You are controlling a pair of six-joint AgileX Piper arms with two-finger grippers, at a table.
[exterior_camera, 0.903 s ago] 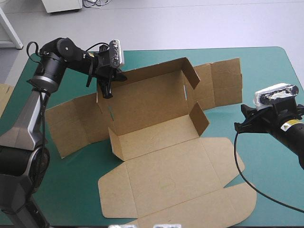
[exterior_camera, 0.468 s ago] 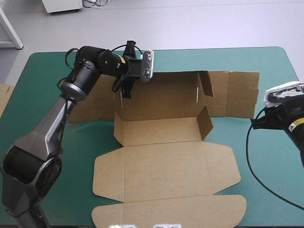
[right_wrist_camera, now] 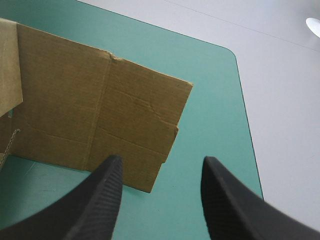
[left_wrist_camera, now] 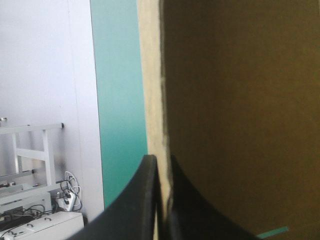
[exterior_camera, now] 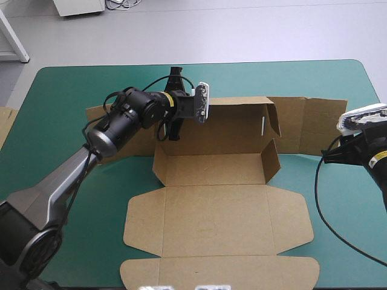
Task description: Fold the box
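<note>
The brown box lies in the middle of the table with its back wall and both short end walls raised, and its lid flat toward the near edge. My left gripper is shut on the back wall's left end. The left wrist view shows its fingers pinching the edge of the brown board. My right gripper hovers open near the table's right edge. In the right wrist view, its fingers stand apart, just short of the box's flat right flap.
An edge of more brown board shows at the table's left edge. Teal-green cover lies bare to the left of the box. The table's far right corner lies ahead of the right gripper.
My left gripper, holding the back wall, has swung right and turned the box square to the table. The right gripper has drawn back toward the right edge.
</note>
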